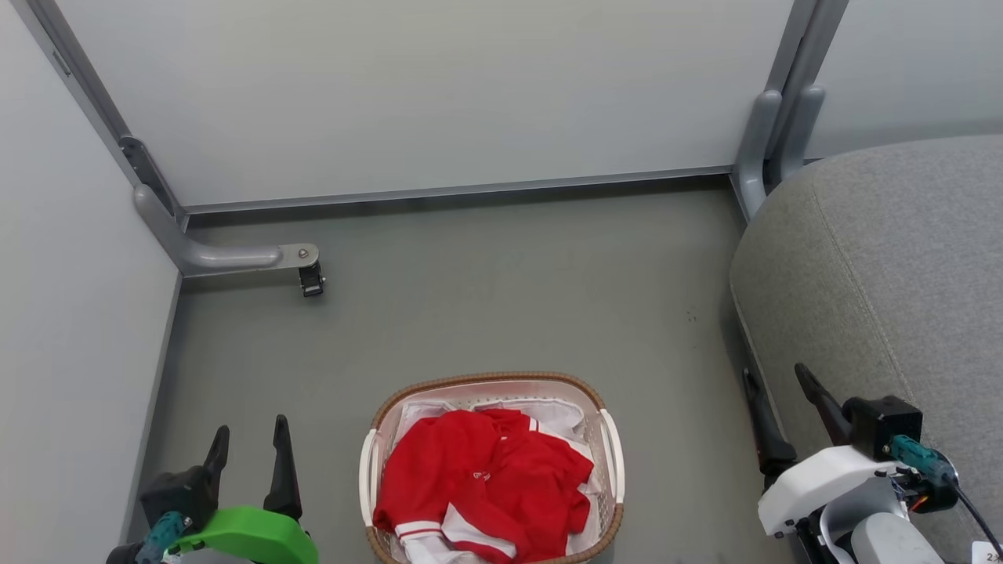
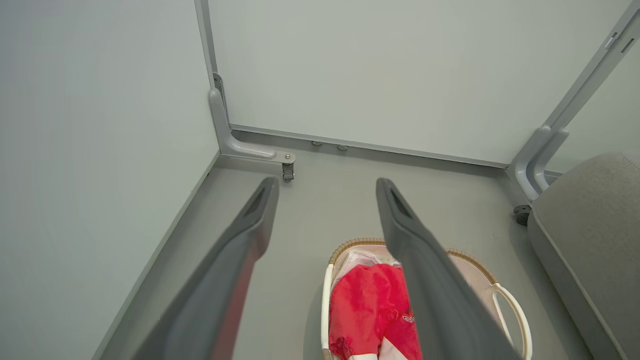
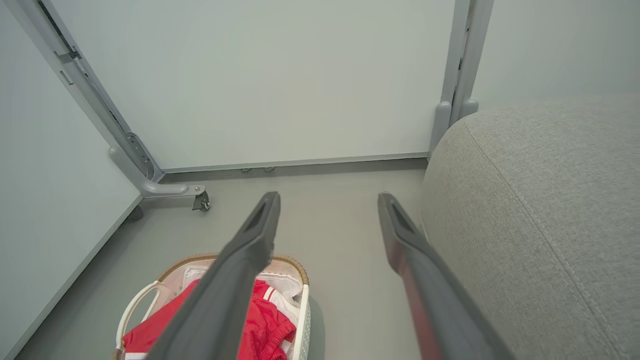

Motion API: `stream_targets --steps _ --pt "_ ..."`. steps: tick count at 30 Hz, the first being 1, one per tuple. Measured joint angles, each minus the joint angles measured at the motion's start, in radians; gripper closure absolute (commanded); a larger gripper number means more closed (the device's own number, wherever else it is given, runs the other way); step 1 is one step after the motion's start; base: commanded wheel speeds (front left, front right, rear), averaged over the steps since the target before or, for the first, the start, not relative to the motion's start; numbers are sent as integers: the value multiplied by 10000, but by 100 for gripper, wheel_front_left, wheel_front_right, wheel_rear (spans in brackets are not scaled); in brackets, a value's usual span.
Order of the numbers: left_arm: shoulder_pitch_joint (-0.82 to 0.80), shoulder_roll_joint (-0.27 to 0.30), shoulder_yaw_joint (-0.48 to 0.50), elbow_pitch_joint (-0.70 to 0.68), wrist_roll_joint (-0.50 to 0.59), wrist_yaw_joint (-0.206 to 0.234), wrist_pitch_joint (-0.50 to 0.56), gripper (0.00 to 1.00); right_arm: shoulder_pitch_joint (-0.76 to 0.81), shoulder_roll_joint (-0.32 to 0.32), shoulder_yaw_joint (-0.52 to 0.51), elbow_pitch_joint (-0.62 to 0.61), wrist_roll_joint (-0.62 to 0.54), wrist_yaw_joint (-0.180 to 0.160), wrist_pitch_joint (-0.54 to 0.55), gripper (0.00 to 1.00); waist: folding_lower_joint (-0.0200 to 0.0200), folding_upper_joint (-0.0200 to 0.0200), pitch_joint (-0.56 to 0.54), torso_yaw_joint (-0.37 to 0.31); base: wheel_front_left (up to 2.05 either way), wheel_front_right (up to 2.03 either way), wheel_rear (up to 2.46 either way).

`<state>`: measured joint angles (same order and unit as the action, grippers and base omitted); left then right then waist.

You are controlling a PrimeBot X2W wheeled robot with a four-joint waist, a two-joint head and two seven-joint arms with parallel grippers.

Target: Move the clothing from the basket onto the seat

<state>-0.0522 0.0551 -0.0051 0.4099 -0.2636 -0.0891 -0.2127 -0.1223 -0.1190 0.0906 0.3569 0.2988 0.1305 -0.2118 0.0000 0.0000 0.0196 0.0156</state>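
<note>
Cut off below: basket [image 1: 494,378] with red clothing [image 1: 486,478], lying between the pincers. Left gripper [image 1: 251,424], right gripper [image 1: 774,371]: spread wide, empty, touching nothing.

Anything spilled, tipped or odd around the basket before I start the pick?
Nothing stands out. The basket stands upright on the floor left of the seat, and the red clothing lies heaped inside it.
</note>
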Motion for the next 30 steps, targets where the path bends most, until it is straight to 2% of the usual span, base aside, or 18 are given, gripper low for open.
stream_targets --steps 15,23,30 --pt "235 -54 234 -102 790 61 -278 0 7 196 -270 453 -1145 4 -282 0 0 0 -10 52 0 0 0" --pt "361 -61 0 -157 961 188 -435 0 48 276 -468 560 -1923 6 -443 0 0 0 -30 60 0 0 0" --pt "417 -61 -90 -157 1087 219 -514 0 85 305 -439 497 -2159 6 -499 0 0 0 -56 62 0 0 0"
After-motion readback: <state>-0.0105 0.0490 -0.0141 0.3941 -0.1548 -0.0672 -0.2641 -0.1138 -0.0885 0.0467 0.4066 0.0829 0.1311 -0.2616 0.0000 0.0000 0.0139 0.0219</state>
